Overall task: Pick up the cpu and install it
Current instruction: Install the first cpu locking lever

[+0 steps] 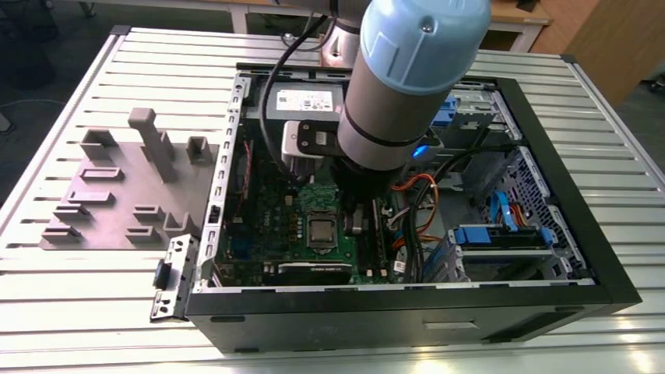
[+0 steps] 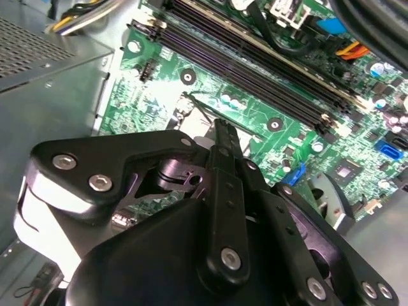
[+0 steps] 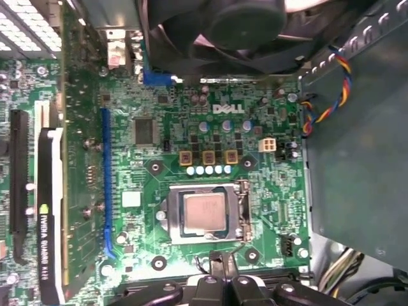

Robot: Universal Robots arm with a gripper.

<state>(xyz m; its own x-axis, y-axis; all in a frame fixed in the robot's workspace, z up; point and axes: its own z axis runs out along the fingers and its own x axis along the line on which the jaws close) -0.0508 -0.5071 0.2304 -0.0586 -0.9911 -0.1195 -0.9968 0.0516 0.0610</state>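
First wrist view: cpu (image 3: 204, 213) in socket (image 3: 203, 237)

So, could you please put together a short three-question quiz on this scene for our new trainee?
1. True or false: the cpu lies inside the socket frame on the motherboard.
2. In the first wrist view, which thing is nearest the gripper? A) the cpu B) the graphics card C) the fan
3. In the exterior view, on which side of the computer case does the grey fixture stand?

Key:
1. True.
2. A.
3. On the exterior view's left, outside the case on the slatted table.
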